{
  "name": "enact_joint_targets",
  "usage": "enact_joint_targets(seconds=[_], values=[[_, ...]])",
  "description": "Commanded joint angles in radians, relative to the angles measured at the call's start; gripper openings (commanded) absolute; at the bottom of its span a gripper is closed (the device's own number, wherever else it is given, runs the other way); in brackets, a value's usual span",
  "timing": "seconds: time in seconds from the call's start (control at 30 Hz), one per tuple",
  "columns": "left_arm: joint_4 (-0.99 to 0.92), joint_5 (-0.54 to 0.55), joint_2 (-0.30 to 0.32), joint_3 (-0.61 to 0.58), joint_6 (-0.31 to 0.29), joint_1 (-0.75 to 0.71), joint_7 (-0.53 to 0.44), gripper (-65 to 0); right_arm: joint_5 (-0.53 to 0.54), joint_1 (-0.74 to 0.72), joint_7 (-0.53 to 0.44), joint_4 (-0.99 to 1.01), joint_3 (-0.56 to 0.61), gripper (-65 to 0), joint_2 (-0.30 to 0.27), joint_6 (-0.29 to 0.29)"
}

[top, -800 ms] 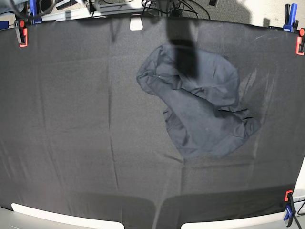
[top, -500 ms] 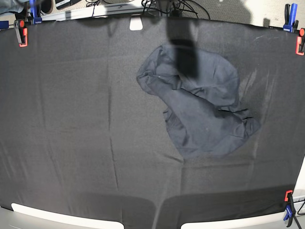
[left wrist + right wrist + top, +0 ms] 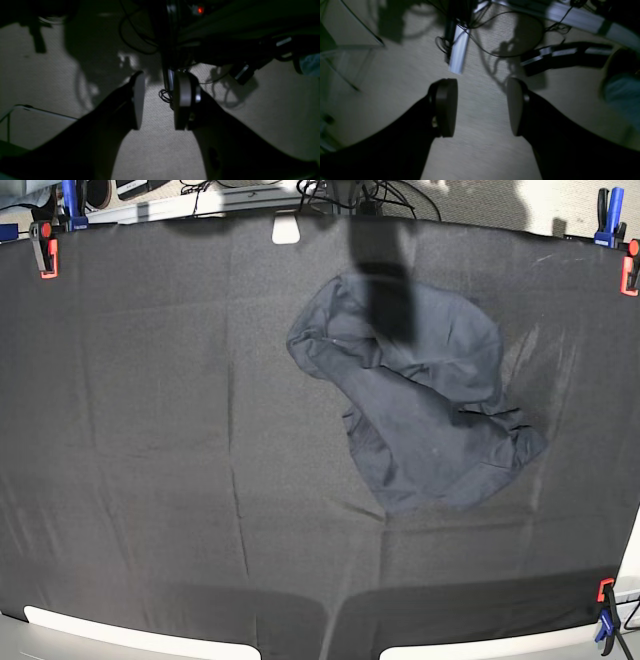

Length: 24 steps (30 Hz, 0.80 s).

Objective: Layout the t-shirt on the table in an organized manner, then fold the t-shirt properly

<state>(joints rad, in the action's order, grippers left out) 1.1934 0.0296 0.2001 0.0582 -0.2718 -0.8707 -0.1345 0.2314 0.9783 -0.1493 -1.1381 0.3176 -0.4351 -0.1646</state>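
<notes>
Left wrist view: the left gripper (image 3: 156, 102) is pointing at carpet and cables off the table, jaws parted with nothing between them. No shirt showing here.

Right wrist view: same deal, the right gripper (image 3: 482, 107) is hanging over floor, jaws spread wider, empty.

Base view: the shirt (image 3: 420, 390) is lying crumpled right of centre on the table (image 3: 130, 430), long axis running from the far middle toward the near right corner. Neither arm is showing. I'm guessing the left arm is nearer, being on that side.
</notes>
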Motion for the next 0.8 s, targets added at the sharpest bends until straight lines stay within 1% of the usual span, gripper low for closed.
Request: enact_joint_targets(seconds=[0.0,0.1,0.2,0.27,0.4,0.47,0.5,0.57,0.63,0.7,0.77], values=[[0.032,0.006,0.006,0.010,-0.006,-0.039,-0.016,-46.9,0.025,0.033,-0.010,-0.021,-0.014,-34.1,-0.011,0.009],[0.104,0.006,0.006,0.014,-0.005,-0.091,-0.016,-46.9,0.090,0.085,-0.009,-0.066,-0.058,-34.1,-0.011,0.006],[0.175,0.006,0.006,0.014,-0.006,-0.140,-0.015,-46.9,0.094,0.136,-0.009,-0.134,-0.109,-34.1,-0.011,-0.011],[0.225,0.006,0.006,0.014,-0.005,-0.172,0.011,-46.9,0.093,0.166,-0.008,-0.192,-0.148,-34.1,-0.011,-0.051],[0.335,0.006,0.006,0.016,-0.005,-0.217,0.145,-46.9,0.090,0.210,-0.006,-0.317,-0.228,-34.1,-0.011,-0.153],[0.394,0.011,0.006,0.022,-0.005,-0.231,0.194,-46.9,0.090,0.221,0.019,-0.370,-0.263,-34.1,-0.011,-0.203],[0.423,0.030,0.006,0.022,-0.006,-0.237,0.212,-46.9,0.090,0.221,0.043,-0.393,-0.281,-34.1,-0.011,-0.228],[0.480,0.065,0.006,0.022,-0.005,-0.243,0.224,-47.0,0.091,0.221,0.085,-0.433,-0.317,-34.1,-0.011,-0.284],[0.534,0.107,0.006,0.022,-0.006,-0.242,0.212,-46.9,0.091,0.221,0.095,-0.468,-0.349,-34.1,-0.011,-0.337],[0.596,0.149,0.006,0.021,-0.006,-0.243,0.215,-46.9,0.091,0.221,0.095,-0.501,-0.374,-34.1,-0.011,-0.374],[0.654,0.163,0.006,0.021,-0.006,-0.243,0.233,-46.9,0.098,0.222,0.095,-0.532,-0.395,-34.1,-0.011,-0.407]])
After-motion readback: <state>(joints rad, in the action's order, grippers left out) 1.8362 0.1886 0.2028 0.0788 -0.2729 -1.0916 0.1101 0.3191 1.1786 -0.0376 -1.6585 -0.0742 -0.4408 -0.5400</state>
